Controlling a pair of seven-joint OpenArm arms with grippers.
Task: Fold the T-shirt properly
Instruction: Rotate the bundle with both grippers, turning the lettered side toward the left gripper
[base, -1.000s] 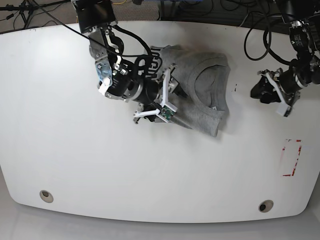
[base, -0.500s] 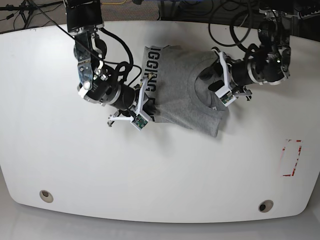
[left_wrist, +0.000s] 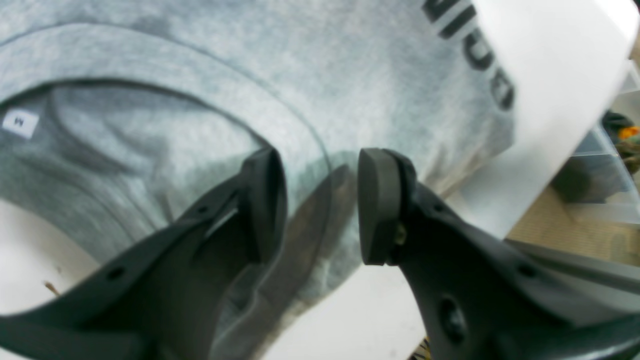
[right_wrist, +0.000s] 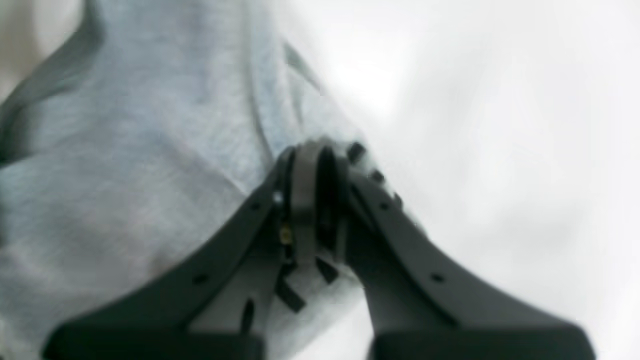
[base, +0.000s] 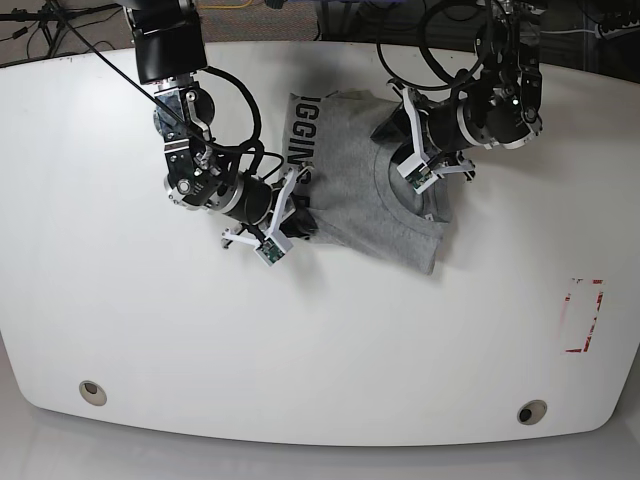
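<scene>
The heather-grey T-shirt (base: 355, 185) lies partly folded at the back middle of the white table (base: 300, 340), its black lettering (base: 298, 150) along its left edge. My right gripper (base: 290, 215) is at that lettered edge. In the right wrist view the gripper (right_wrist: 315, 165) is shut, with the T-shirt's (right_wrist: 150, 150) edge pinched at its tips. My left gripper (base: 405, 165) hovers over the ribbed collar. In the left wrist view it (left_wrist: 320, 210) is open, its pads (left_wrist: 380, 205) straddling the collar band of the T-shirt (left_wrist: 350, 75) with nothing held.
A red-outlined mark (base: 583, 315) lies near the table's right edge. Two round holes (base: 92, 391) (base: 532, 411) sit near the front corners. Cables run along the back edge. A small white size tag (left_wrist: 20, 122) shows inside the neck.
My left arm swung in from the table's right side to above the collar. My right gripper slid left to the lettered edge and went from open to shut there.
</scene>
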